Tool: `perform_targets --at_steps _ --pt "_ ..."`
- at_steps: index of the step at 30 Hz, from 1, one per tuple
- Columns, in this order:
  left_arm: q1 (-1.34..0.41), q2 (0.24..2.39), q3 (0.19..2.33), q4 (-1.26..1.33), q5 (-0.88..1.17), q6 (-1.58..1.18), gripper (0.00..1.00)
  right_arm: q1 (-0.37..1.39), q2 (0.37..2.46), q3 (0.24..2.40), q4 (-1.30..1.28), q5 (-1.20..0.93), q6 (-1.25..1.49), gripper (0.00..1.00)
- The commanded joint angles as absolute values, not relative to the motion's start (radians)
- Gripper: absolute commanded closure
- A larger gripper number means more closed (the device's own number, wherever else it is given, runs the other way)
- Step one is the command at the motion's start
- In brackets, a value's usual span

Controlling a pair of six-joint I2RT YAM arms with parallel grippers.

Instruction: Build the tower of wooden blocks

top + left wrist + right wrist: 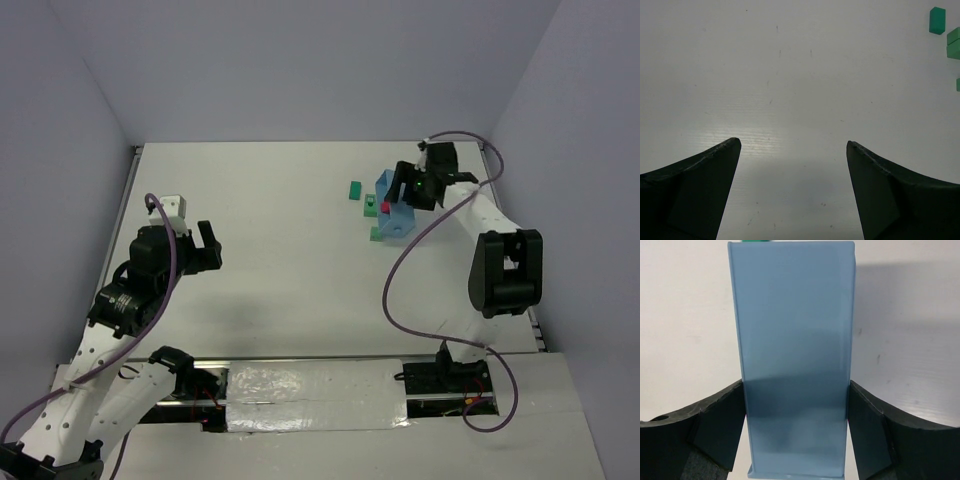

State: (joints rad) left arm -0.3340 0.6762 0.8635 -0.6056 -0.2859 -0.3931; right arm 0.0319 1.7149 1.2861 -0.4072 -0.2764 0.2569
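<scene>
Small green painted wooden blocks (354, 188) and 1 red block (384, 207) lie unstacked far right on the white table (270, 230), just beside the light blue rectangular plastic box (795, 340), which the right gripper (795, 390) clamps. The left gripper (792, 145) hangs released (well apart from them). Swinging the box could scatter the pieces.

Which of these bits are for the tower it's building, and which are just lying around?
For the tower: green blocks, red block.
Not for it: blue box, clamped in the right gripper.
</scene>
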Motion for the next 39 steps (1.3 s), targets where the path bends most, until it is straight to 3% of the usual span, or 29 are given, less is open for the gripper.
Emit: perform_targets --at_steps 1,6,10,24,26,29,33,35,36,38,39 --pt "-0.342 0.664 0.865 -0.571 -0.291 -0.380 0.00 0.187 1.644 1.397 -0.508 0.244 0.190 0.70" --pt "-0.347 0.661 0.867 -0.574 -0.299 -0.383 0.00 0.348 1.670 1.453 -0.558 0.694 0.176 0.70" --pt "-0.347 0.661 0.867 -0.577 -0.305 -0.385 0.00 0.431 1.772 1.541 -0.624 0.859 0.150 0.68" --pt "-0.350 0.653 0.865 -0.575 -0.304 -0.383 0.01 0.515 1.855 1.589 -0.663 0.879 0.192 0.62" --pt "-0.350 0.649 0.867 -0.577 -0.305 -0.385 0.01 0.482 1.823 1.583 -0.652 0.812 0.202 0.62" --pt "-0.351 0.644 0.865 -0.577 -0.308 -0.385 0.01 0.355 1.743 1.533 -0.600 0.538 0.250 0.62" --pt "-0.357 0.638 0.865 -0.577 -0.311 -0.387 0.01 0.134 1.638 1.357 -0.421 -0.029 0.273 0.62" --pt "-0.357 0.641 0.864 -0.577 -0.313 -0.387 0.00 0.045 1.641 1.324 -0.350 -0.208 0.279 0.61" --pt "-0.359 0.644 0.867 -0.578 -0.313 -0.387 0.00 -0.036 1.647 1.295 -0.328 -0.271 0.288 0.59" --pt "-0.362 0.646 0.865 -0.578 -0.314 -0.387 0.00 -0.095 1.660 1.253 -0.224 -0.467 0.310 0.44" --pt "-0.362 0.647 0.864 -0.577 -0.310 -0.388 0.00 -0.142 1.669 1.227 -0.192 -0.533 0.320 0.44"
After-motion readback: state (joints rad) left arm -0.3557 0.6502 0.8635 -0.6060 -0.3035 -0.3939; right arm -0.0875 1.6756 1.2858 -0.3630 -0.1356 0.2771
